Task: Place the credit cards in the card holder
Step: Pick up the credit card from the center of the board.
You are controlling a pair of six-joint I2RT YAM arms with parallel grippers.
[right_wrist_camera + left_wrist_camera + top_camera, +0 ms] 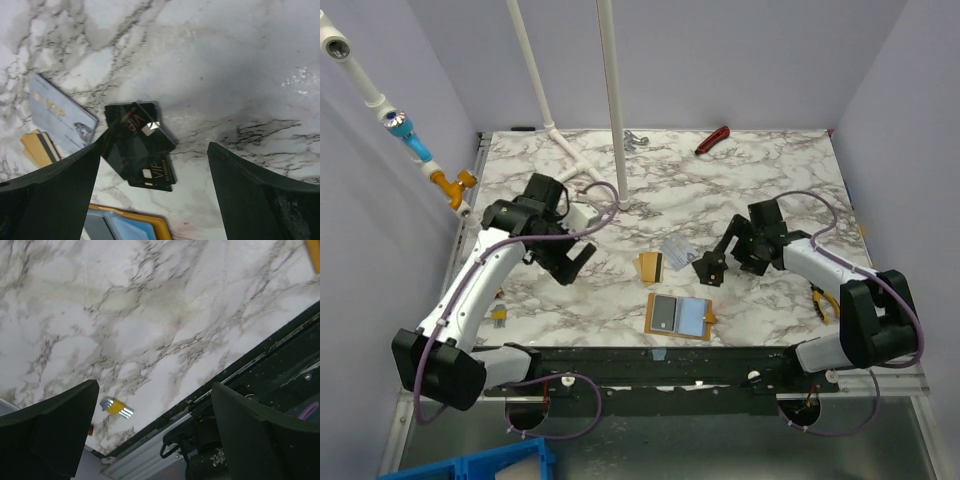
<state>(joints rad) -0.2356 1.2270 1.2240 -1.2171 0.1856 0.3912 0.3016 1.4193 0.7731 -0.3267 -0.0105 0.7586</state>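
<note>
A tan card holder [678, 316] lies open near the front edge, its blue inside facing up; one corner [131, 227] shows in the right wrist view. Just behind it lie a gold-tan credit card [652, 265] [40, 148] with a dark stripe and a pale grey-blue one [676, 249] [60, 112]. Black VIP cards [142, 150] lie fanned on the marble. My right gripper [708, 268] [155, 192] hangs open over them, and one black card reaches its left finger [50, 195]. My left gripper [570, 262] [155, 440] is open over bare marble, holding nothing.
A yellow hex key set [499, 312] [116, 406] lies at the front left. Yellow-handled pliers [825, 300] sit by the right arm. A red-handled tool [713, 139] and a small metal piece [638, 138] lie at the back. White pipe posts [611, 100] rise from the back middle.
</note>
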